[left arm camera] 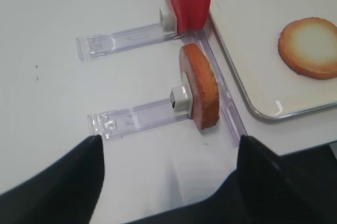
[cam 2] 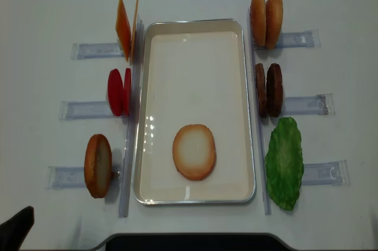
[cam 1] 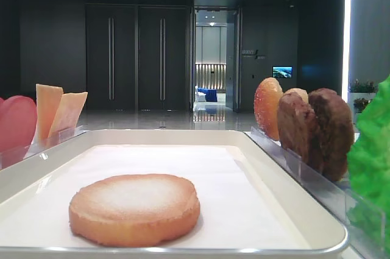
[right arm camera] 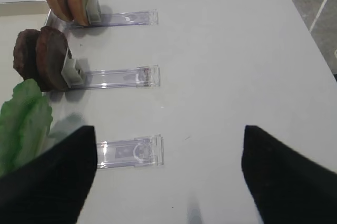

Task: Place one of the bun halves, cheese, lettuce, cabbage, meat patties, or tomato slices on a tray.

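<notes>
My left gripper hangs with its jaws spread wide and nothing between them, well above the white table just in front of the near-left rack; my right gripper is parted just as wide and equally bare, hovering to the near right of the clear holder beside the lettuce leaf. Closest to my left side stands a bun half on edge in its slot, just outside the tray's rim. In the tray itself — toward its near end, a little off centre — lies another bun half, flat on the pale liner, cut side up as far as I can tell from above. Further along the left flank come the red tomato slices, upright and pressed together, then the orange cheese slices leaning at the far end. On the right flank, past the lettuce, two dark meat patties stand side by side on edge — and beyond them a pair of upright bun halves at the far corner.
</notes>
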Controlling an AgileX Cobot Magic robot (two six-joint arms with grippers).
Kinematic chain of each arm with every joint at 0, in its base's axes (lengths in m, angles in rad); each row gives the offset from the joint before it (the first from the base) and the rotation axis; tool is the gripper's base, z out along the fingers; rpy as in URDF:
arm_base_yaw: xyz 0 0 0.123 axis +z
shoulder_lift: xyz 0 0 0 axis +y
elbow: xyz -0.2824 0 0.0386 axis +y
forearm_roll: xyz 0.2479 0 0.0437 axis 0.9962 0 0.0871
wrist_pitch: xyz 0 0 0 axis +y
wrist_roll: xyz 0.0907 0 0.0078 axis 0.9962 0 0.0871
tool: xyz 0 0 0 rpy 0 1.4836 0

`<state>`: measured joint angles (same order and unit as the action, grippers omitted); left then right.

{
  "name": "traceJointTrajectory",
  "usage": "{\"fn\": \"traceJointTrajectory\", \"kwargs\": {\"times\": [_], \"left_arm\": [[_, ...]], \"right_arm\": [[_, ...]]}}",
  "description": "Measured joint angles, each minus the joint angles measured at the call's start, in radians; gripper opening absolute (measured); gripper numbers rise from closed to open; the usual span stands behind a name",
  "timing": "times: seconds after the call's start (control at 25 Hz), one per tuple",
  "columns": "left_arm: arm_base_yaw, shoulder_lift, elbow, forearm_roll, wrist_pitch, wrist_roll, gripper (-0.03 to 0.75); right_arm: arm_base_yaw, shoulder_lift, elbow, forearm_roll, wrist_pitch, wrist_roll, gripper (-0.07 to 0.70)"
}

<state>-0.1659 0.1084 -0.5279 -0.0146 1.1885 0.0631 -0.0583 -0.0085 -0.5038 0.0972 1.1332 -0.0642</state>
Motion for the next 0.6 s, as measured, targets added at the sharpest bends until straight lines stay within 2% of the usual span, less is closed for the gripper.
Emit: {"fn": "traceJointTrajectory", "kwargs": {"times": [0.2,0.6], "left_arm": [[0.000,-0.091,0.050,0.000,-0.057,0.004,0.597],[0.000,-0.123,0.054,0.001,-0.073,0.004,0.597]], "right_arm": [[0.000,0.000,0.000,0.000,0.000,0.000,0.538],[0.000,0.000,0.000,0.000,0.000,0.000,0.538]]}}
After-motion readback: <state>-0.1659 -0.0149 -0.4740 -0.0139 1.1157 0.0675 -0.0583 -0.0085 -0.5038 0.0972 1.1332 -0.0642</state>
